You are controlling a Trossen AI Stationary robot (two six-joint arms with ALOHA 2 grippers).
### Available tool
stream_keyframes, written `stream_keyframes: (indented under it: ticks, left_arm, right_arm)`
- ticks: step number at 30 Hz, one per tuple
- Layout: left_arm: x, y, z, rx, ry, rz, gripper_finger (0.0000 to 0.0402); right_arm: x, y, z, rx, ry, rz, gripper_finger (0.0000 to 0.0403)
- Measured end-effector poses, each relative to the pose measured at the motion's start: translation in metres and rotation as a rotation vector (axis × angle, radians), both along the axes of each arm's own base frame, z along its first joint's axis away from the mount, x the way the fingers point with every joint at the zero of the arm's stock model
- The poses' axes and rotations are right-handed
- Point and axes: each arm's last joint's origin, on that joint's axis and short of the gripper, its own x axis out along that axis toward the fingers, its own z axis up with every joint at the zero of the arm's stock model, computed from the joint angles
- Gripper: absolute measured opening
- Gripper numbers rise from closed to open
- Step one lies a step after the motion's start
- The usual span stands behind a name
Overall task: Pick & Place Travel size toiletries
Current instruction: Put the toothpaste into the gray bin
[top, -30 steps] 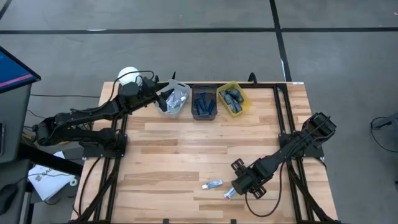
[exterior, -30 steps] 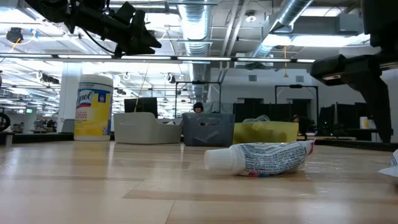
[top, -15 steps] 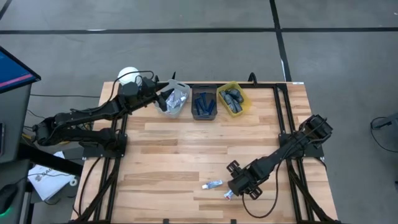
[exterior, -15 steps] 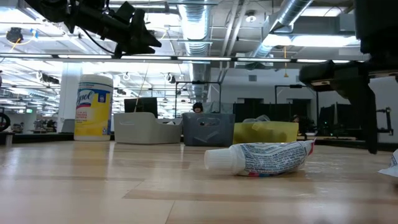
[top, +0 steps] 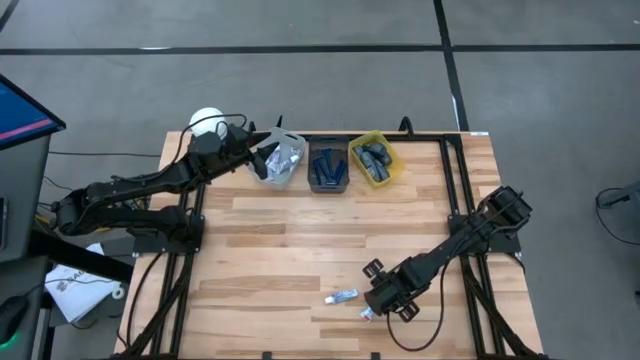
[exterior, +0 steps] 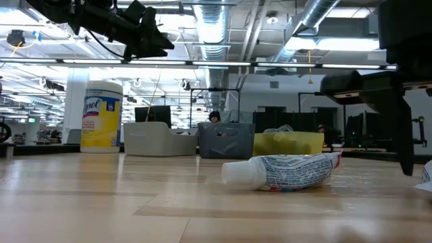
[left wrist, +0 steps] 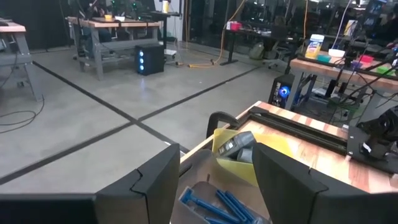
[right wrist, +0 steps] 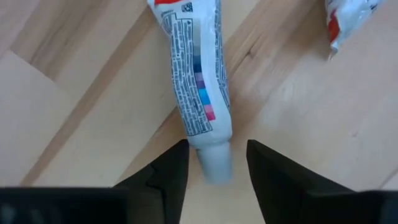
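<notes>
Most of the sorting looks done. Three bins sit in a row along the far edge of the counter (top: 300, 235), and only two small tubes are left lying loose near its front edge.

The right end effector (right wrist: 216, 163) is down over one of those tubes. The tube (right wrist: 198, 81) lies flat on the wood with its cap end (right wrist: 213, 163) right between the two fingers (right wrist: 163, 174), which stand apart on either side of it and do not yet press it, so nothing is grasped. The second tube (right wrist: 348, 22) lies just beyond and to one side of this end effector, apart from the first. From the level view, the other white tube (exterior: 280, 171) lies on its side, cap to the left.

The left end effector (top: 262, 158) hangs well away from the tubes, over the bin row, fingers spread and holding nothing.

As for the bins: the grey bin (top: 281, 160) right under the left end effector holds pale tube-like items, the dark bin (top: 328, 167) next to it holds blue razors (left wrist: 214, 205), and the yellow bin (top: 376, 160) beyond holds dark grey little bottles (left wrist: 236, 145). A big yellow wipes jar (exterior: 101, 116) stands beside the grey bin.

My guess is both loose tubes belong in the grey bin.
</notes>
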Motion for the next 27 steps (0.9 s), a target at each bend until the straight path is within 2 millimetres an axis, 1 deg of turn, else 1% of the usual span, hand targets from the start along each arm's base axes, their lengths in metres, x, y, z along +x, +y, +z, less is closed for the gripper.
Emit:
stream_keyframes:
  ticks: [11, 14, 19, 21, 23, 27]
  left_arm:
    - [0.000, 0.000, 0.000, 0.000, -0.001, -0.001, 0.0198]
    - [0.000, 0.000, 0.000, 0.000, -0.001, -0.001, 0.0198]
    - [0.000, 0.000, 0.000, -0.003, -0.003, -0.002, 0.0198]
    - [0.000, 0.000, 0.000, -0.007, -0.006, -0.018, 0.0198]
    - [0.001, -0.001, 0.000, -0.016, -0.012, -0.044, 0.0198]
    - [0.002, -0.003, 0.000, -0.092, -0.061, -0.125, 0.0198]
  right_arm:
    - [0.000, 0.000, 0.000, 0.002, 0.008, -0.013, 0.0064]
    - [-0.001, -0.001, 0.000, 0.000, 0.014, -0.023, 0.0053]
    - [-0.003, -0.002, 0.001, 0.000, 0.041, -0.106, 0.0046]
    - [-0.007, -0.005, 0.005, -0.005, 0.062, -0.158, 0.0046]
    - [-0.009, -0.008, 0.014, 0.011, 0.056, -0.205, 0.0046]
    - [-0.016, -0.018, 0.045, 0.058, -0.003, -0.314, 0.0046]
